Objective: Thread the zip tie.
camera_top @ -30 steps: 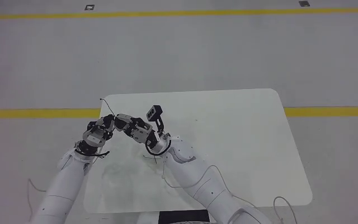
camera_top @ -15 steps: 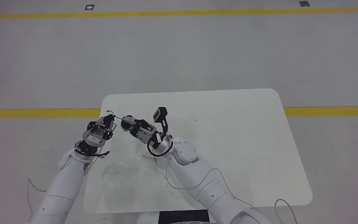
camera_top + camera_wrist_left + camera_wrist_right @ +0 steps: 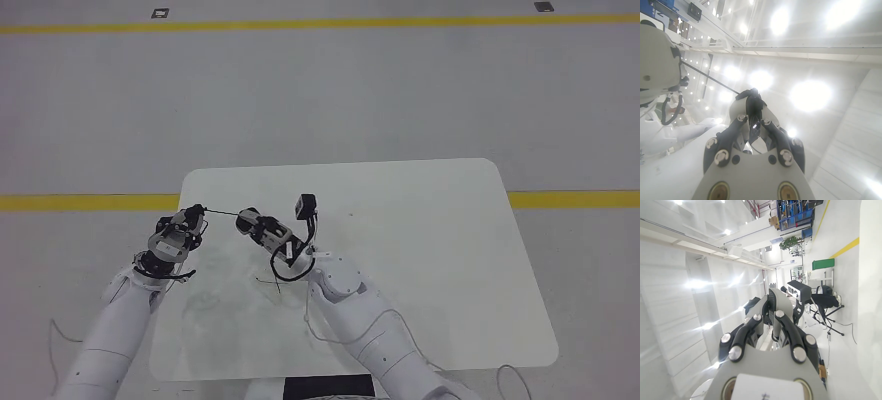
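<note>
A thin black zip tie [image 3: 220, 212] is stretched in a straight line between my two grippers, above the left part of the white table [image 3: 430, 260]. My left gripper [image 3: 196, 213] is shut on one end of it. In the left wrist view the fingers pinch the tie's dark end at the left gripper [image 3: 753, 95], and the zip tie strap [image 3: 710, 76] runs off to the right gripper [image 3: 679, 63]. My right gripper [image 3: 243, 218] is shut on the other end. In the right wrist view the right gripper [image 3: 770, 294] has its fingers pressed together, and the strap itself is hidden there.
The table's near left edge [image 3: 170, 330] lies close under the left arm. A thin cable [image 3: 300, 305] lies on the table beside the right forearm. Bare tabletop extends to the right of both arms.
My right gripper has moved right, away from the left one. The slack strap that stuck up beyond the left gripper is gone, and the tie now runs taut between them.
</note>
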